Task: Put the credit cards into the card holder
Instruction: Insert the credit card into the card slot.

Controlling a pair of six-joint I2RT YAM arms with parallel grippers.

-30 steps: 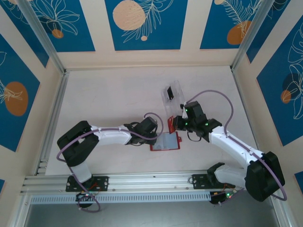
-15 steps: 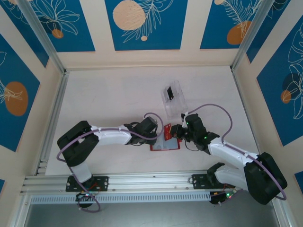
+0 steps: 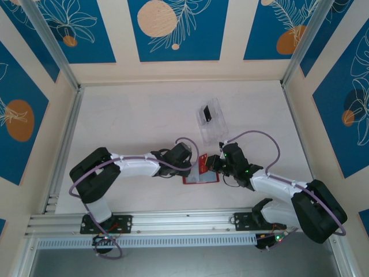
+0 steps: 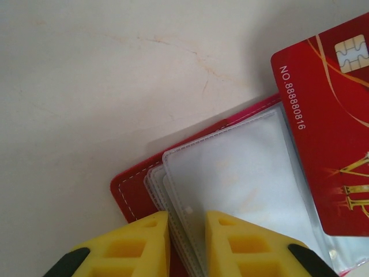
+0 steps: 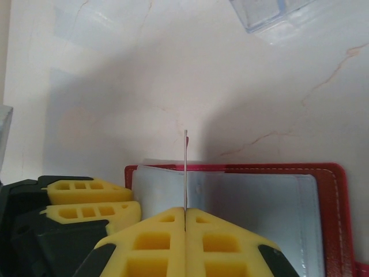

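**Red card at the holder, not seated yet**

- Right hand (image 5: pixel 185 214): fingers pressed together on the red card (image 4: pixel 331 133). From the right wrist the card is edge-on, a thin line running straight out from the fingertips.
- Left hand (image 4: pixel 187 239): fingers nearly closed, with the corner of the card holder's (image 3: pixel 200 175) clear sleeve stack between them. Looks like a pinch pinning the holder to the counter (image 3: pixel 132 115).
- Holder lies open and flat between the two hands, pale inside up. Left hand is on its left edge, right hand comes in from the right.
- Key relation: the card stands on edge over the sleeves, long axis pointing away from the right hand across the holder. The left wrist shows the card's face overlapping the top sleeve's right-hand side. It lies over the sleeve, not visibly inside.
- Can't tell which sleeve edge is the open one.
- My read: the card's leading edge has to meet that opening, then slide along its long axis. The right arm is the one placed to do it.
- Black card (image 3: pixel 205 113) sits in the clear tray (image 3: pixel 214 128), farther back on the counter and nearer the right arm.
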